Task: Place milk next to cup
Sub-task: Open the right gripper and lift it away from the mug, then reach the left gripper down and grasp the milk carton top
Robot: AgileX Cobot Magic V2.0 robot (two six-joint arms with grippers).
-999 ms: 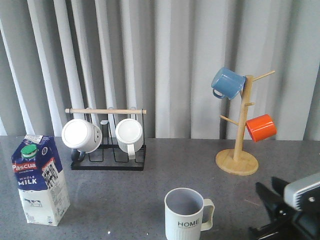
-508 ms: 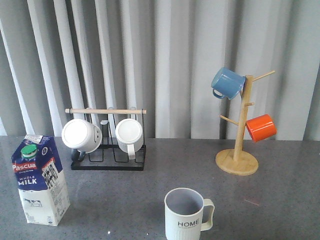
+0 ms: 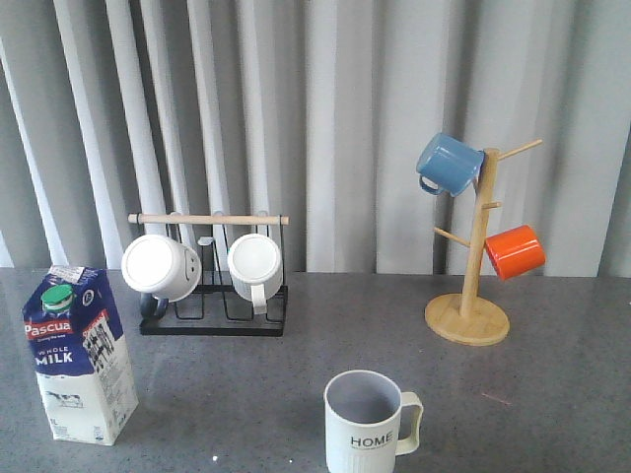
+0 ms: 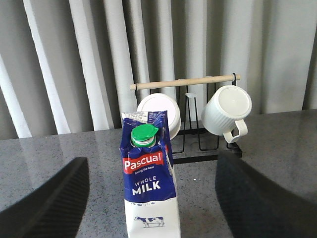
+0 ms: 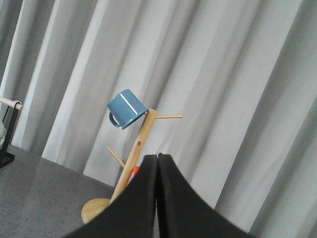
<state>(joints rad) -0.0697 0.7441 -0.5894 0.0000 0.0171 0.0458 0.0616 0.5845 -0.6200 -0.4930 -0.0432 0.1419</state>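
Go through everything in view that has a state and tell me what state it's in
milk: upright, cap on, not gripped
cup: upright, empty
white mugs: on their sides on the rack
blue mug: hung on tree
orange mug: hung on tree
left gripper: open
right gripper: shut, empty

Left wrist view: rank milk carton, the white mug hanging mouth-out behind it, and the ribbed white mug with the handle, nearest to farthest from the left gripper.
1. Milk carton: standing ahead of the open fingers of the left gripper, not gripped.
2. Mouth-out white mug: directly behind the carton, on the rack.
3. Ribbed white mug: on the same rack, off to the side. Its depth is similar to the other mug's, so 2 and 3 are close.
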